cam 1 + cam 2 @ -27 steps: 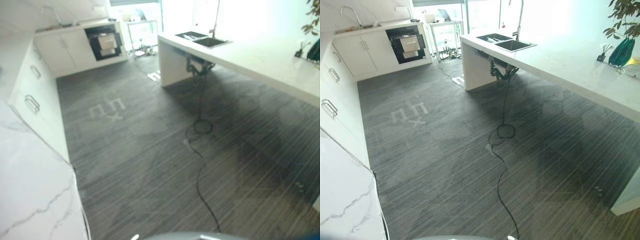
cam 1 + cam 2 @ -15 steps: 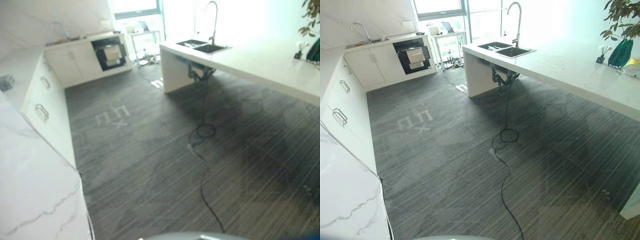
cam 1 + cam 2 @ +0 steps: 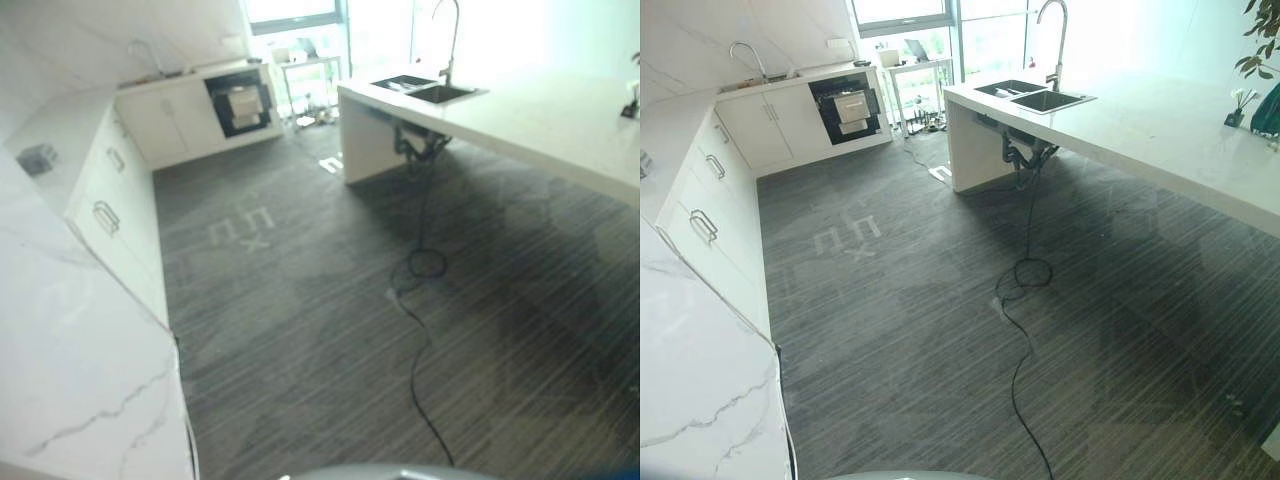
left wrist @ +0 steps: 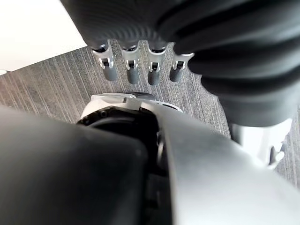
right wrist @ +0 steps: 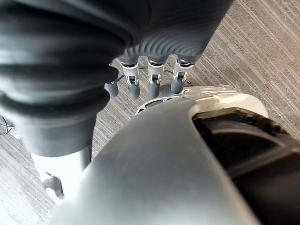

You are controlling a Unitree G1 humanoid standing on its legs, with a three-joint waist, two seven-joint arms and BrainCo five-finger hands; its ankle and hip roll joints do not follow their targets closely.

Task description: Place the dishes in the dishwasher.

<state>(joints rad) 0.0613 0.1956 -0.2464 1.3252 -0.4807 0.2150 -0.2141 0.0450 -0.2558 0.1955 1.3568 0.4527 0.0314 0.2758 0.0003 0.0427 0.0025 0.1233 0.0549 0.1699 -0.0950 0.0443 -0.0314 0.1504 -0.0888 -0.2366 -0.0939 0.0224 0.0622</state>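
Across the floor (image 3: 940, 330), dishwasher (image 3: 851, 106) stands far from both hands (empty).

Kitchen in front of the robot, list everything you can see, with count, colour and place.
Dishwasher: one, dark front, open, in the far cabinet run.
Far sink tap: one, silver, on the far counter left of the dishwasher.
Cabinets: one run, white with metal handles, along the left side and far wall.
Marble counter: one, white with grey veins, near left.
Island counter: one, white, right side.
Island sink: one, dark double basin with a tall silver tap, at the island's far end.
Small table: one, pale, by the window.
Plant: one, green, far right on the island.
Floor: grey, striped.
Left robot hand: fingers relaxed, hanging, holds nothing.
Right robot hand: fingers relaxed, hanging, holds nothing.
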